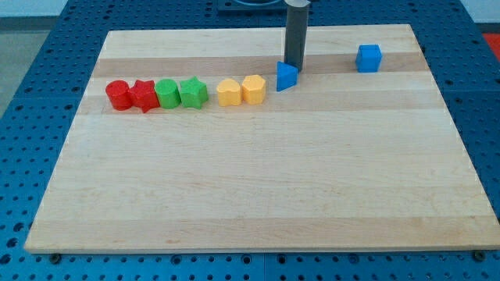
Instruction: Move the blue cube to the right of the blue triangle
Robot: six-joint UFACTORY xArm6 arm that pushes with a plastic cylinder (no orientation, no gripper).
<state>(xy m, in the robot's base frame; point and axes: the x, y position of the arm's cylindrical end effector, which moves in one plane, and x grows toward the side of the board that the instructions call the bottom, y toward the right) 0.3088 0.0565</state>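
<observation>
The blue cube (pixel 369 58) sits near the view's top right on the wooden board (pixel 258 195). The blue triangle (pixel 287 76) lies to its left, at the right end of a row of blocks. My tip (pixel 294 65) is at the lower end of the dark rod, right behind the blue triangle's top right corner, touching or nearly touching it. The tip is well to the left of the blue cube.
A row runs left from the triangle: yellow hexagon-like block (pixel 253 88), yellow block (pixel 229 92), green star (pixel 192 92), green cylinder (pixel 166 94), red star (pixel 144 95), red cylinder (pixel 118 94). A blue perforated table surrounds the board.
</observation>
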